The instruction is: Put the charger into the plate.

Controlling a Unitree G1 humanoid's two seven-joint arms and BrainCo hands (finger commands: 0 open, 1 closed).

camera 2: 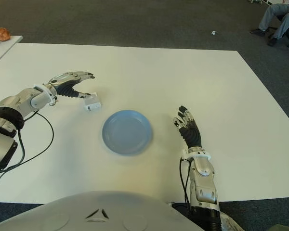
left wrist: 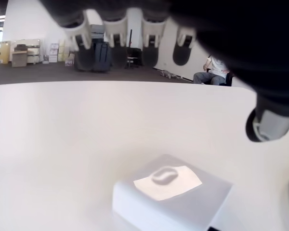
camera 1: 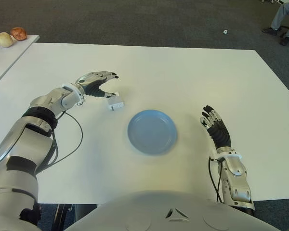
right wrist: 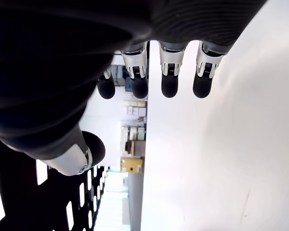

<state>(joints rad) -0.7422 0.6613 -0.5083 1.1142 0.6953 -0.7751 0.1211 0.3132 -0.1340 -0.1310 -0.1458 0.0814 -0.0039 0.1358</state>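
Observation:
A small white charger (camera 1: 115,102) lies on the white table (camera 1: 192,77), just left of and beyond a round blue plate (camera 1: 151,131). My left hand (camera 1: 111,85) hovers over the charger from the left with its fingers spread above it and the thumb close by its near side. In the left wrist view the charger (left wrist: 171,192) sits flat on the table, with the fingers (left wrist: 114,21) held above it, not closed around it. My right hand (camera 1: 214,122) shows to the right of the plate, fingers extended and holding nothing.
A second white table at the far left carries round, potato-like items (camera 1: 5,39). A seated person's legs (camera 1: 284,19) show at the far right on the dark carpet. A small white object (camera 1: 225,32) lies on the floor beyond the table.

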